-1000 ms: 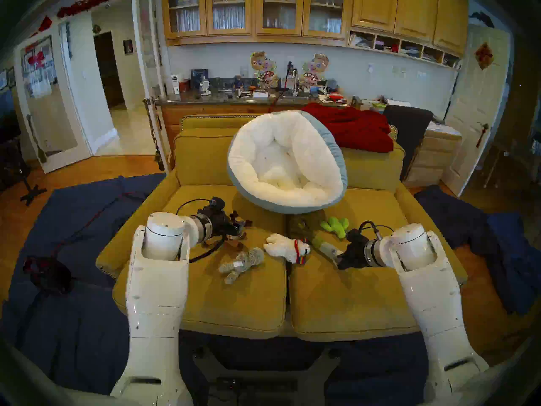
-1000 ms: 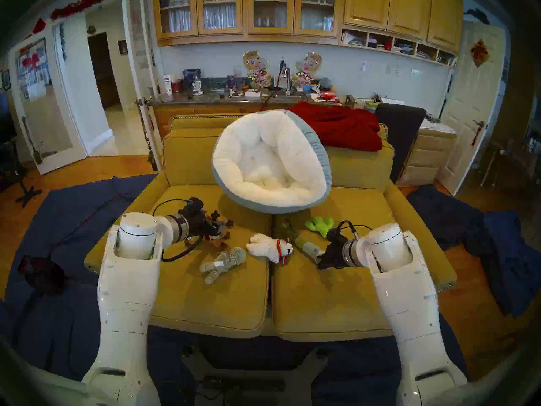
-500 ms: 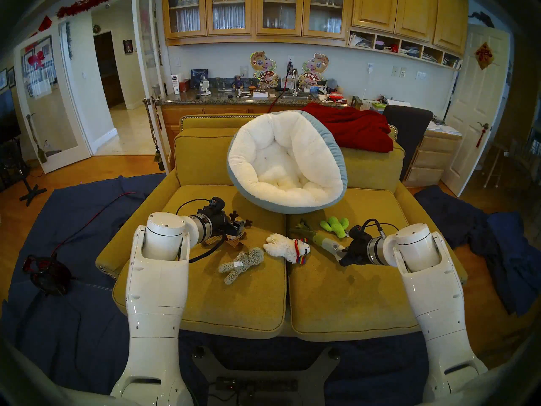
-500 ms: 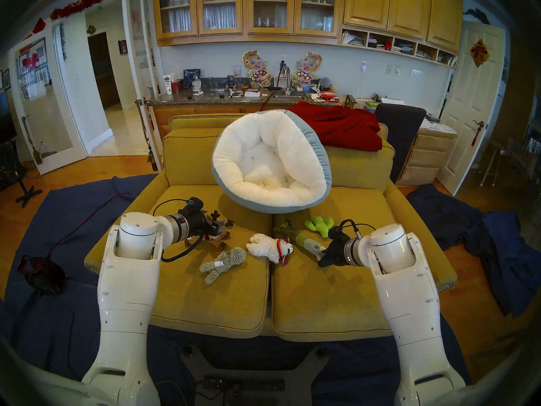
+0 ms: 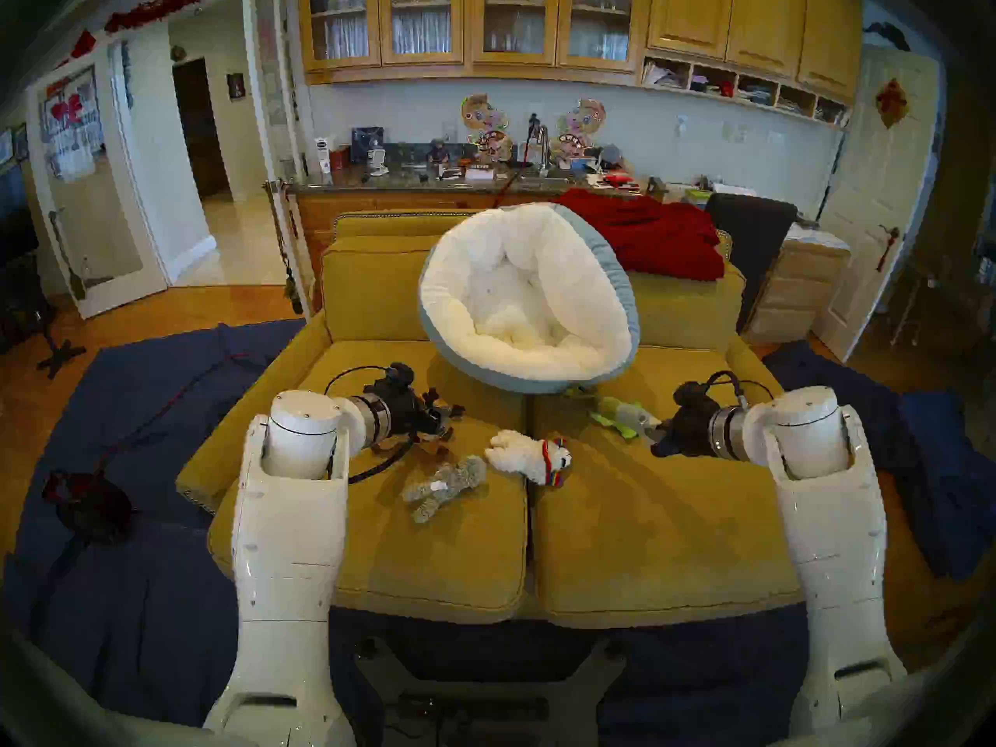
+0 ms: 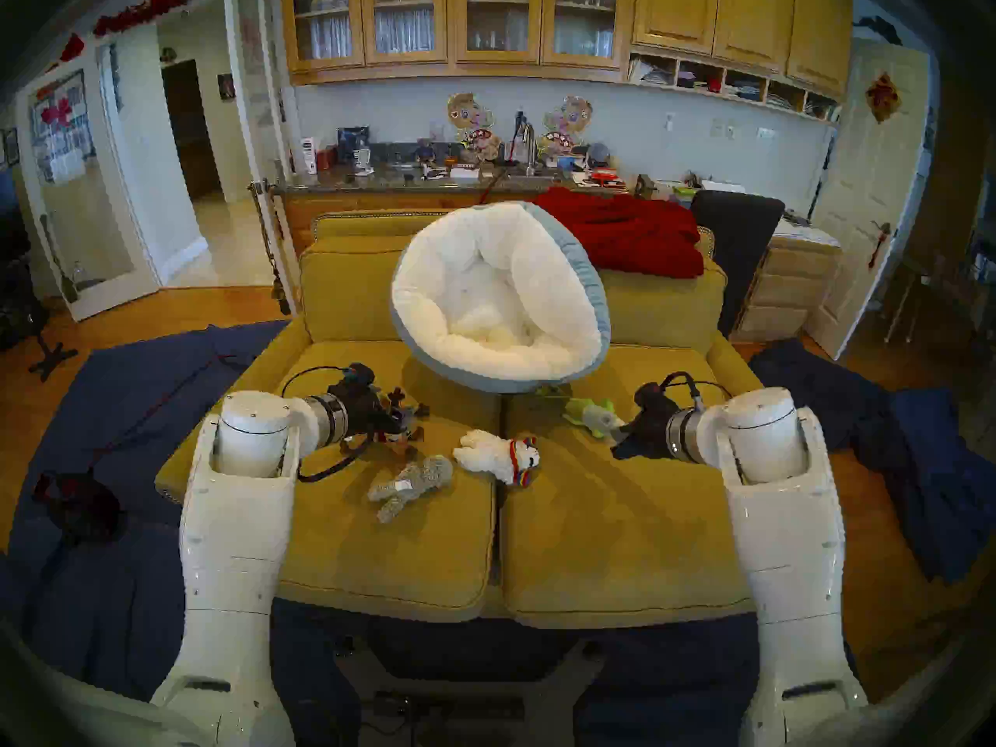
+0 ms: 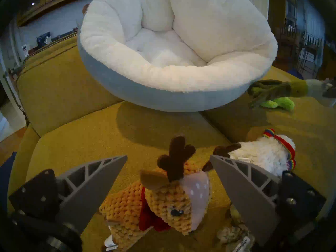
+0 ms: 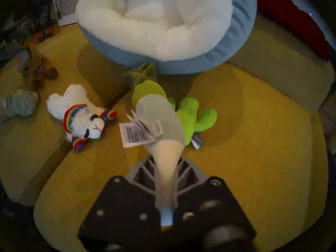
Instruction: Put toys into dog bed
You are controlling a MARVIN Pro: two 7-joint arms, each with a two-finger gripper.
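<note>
We have the right claw [image 8: 166,170] clamped on the leek's [image 8: 160,118] white end; carry it high over the dog bed [image 8: 241,28] rim ahead. The left claw [image 7: 168,159] gapes around the reindeer [image 7: 163,200].

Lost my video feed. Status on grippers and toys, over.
Right gripper shut on leek, lifted off sofa. Left gripper open over reindeer. Dog bed empty, path clear.

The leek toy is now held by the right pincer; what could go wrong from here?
1. The right pincer pinches only the leek toy by its white end, so it may slip out.
2. Its hanging leaves could catch on the dog bed rim.
3. The bed leans tilted, so a dropped toy might roll out.
</note>
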